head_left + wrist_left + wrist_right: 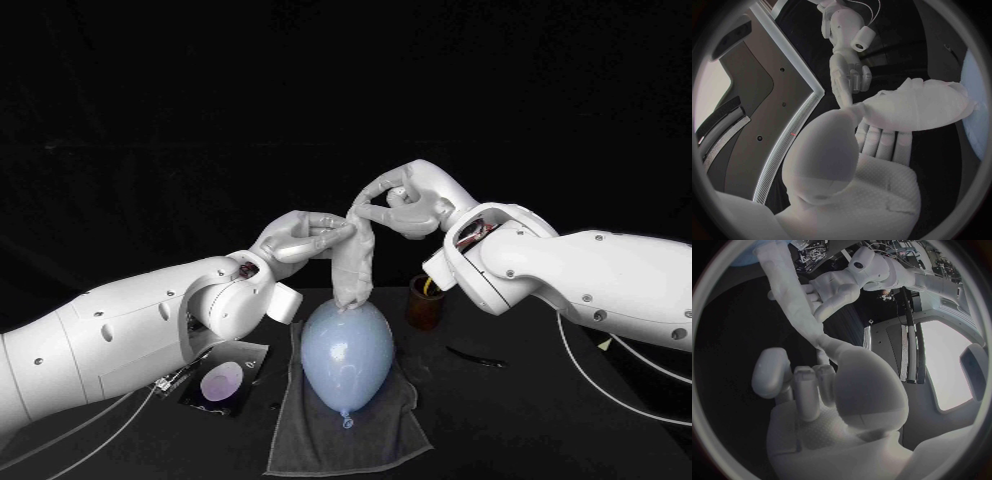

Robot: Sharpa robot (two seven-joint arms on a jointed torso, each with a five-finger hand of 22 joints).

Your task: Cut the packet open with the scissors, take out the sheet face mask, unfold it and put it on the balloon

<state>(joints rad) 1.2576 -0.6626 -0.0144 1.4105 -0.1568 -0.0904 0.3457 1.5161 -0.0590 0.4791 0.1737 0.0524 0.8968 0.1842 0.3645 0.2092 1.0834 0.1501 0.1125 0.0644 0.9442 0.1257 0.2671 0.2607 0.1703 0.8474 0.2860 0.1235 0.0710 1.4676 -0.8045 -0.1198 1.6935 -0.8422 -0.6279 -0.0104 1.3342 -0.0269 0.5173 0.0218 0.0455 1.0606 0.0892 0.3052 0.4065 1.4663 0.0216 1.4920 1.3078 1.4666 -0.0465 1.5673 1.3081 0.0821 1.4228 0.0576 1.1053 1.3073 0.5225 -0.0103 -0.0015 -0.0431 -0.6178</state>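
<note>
Over black tabletop (pixel 577 430), your left hand (pixel 307 235) and right hand (pixel 401 205) pinch the mask (pixel 351 268); spread it wider, then drape the balloon (pixel 346 355) beneath.

The left hand (pixel 306 237) and right hand (pixel 397 205) together held the sheet mask (pixel 351 265) up by its top. Its lower end hung onto the pale blue balloon (pixel 346 350), which lay on a grey towel (pixel 346 440).
</note>
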